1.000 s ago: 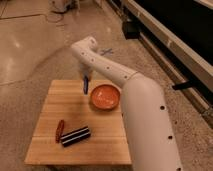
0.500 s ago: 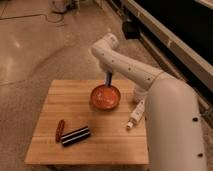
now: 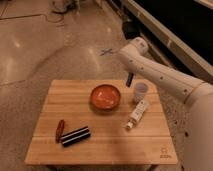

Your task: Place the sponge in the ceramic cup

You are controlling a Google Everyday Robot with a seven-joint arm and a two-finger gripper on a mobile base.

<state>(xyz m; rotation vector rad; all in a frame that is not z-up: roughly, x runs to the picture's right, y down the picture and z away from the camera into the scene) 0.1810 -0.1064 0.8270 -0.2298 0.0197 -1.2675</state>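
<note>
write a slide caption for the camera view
The shut gripper hangs beside the small white ceramic cup, near the round orange-red bowl on the light wooden table.

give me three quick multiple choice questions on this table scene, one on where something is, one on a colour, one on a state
1. Where is the hand?
A) close beside the ceramic cup, between it and the bowl
B) out of view
C) inside the bowl

2. What colour is the bowl?
A) blue
B) orange-red
C) white

3. How does the white tube sit?
A) standing upright
B) lying flat on the table
C) inside the ceramic cup

Answers:
1 A, the white hand hangs next to the cup on the bowl's side.
2 B, the bowl is orange-red inside and out.
3 B, the tube's whole length rests on the wood, nearer the camera than the cup.
</note>
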